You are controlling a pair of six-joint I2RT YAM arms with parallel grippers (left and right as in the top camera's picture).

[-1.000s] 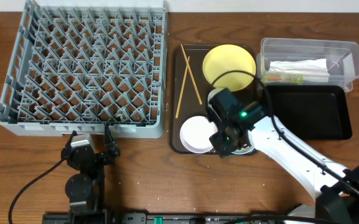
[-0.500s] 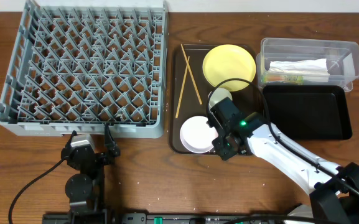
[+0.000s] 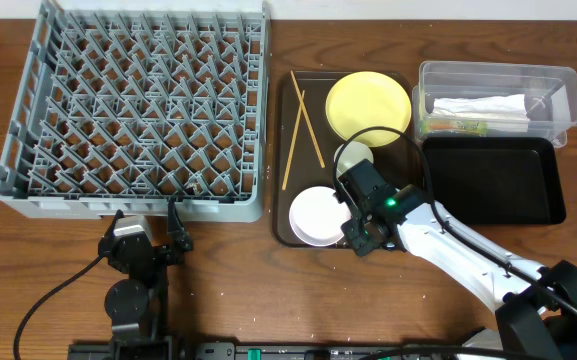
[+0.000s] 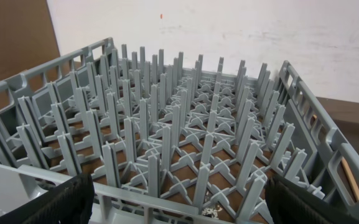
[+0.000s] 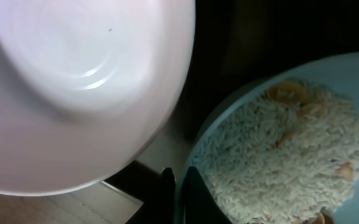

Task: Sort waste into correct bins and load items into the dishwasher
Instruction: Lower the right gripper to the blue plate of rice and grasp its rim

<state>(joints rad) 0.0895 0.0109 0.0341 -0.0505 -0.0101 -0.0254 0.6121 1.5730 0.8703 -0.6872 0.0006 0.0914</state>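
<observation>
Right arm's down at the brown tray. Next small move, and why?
Probably lift straight up a little. The right gripper is shut on the rim of the rice bowl, which sits close beside the white bowl and holds rice. A level lift clears the neighbour without spilling; the black tray nearby looks the likely dump spot.
</observation>
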